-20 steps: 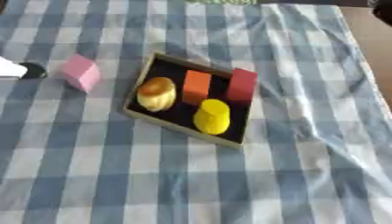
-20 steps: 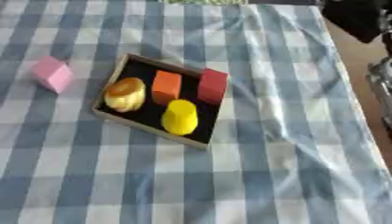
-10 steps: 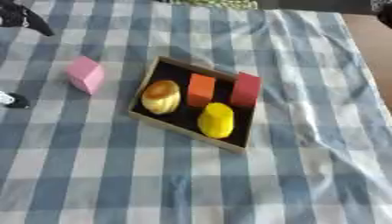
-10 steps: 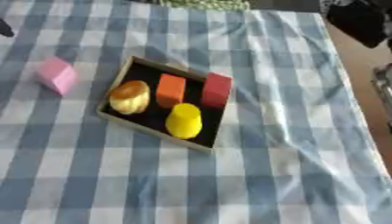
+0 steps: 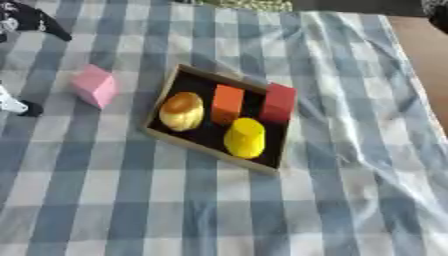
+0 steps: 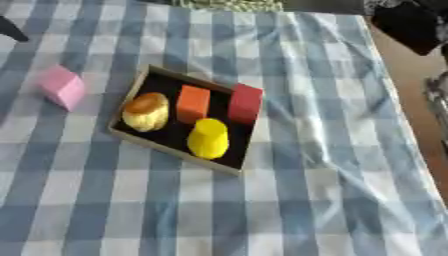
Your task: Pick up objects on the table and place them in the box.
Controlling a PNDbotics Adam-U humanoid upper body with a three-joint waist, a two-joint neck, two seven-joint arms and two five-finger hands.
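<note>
Since a moment ago the left hand (image 5: 26, 20) has drawn up to the far left corner of the surface (image 5: 350, 200); it is open. Close beside it, the pink block (image 5: 94, 86) lies just left of the box (image 5: 166, 102), which holds a bun (image 5: 182, 111), orange block (image 5: 227, 103), red block (image 5: 278, 102) and yellow piece (image 5: 245, 138).

table (image 5: 350, 210): blue checked cloth | on it: box (image 5: 163, 102), pink block (image 5: 94, 86)
</note>
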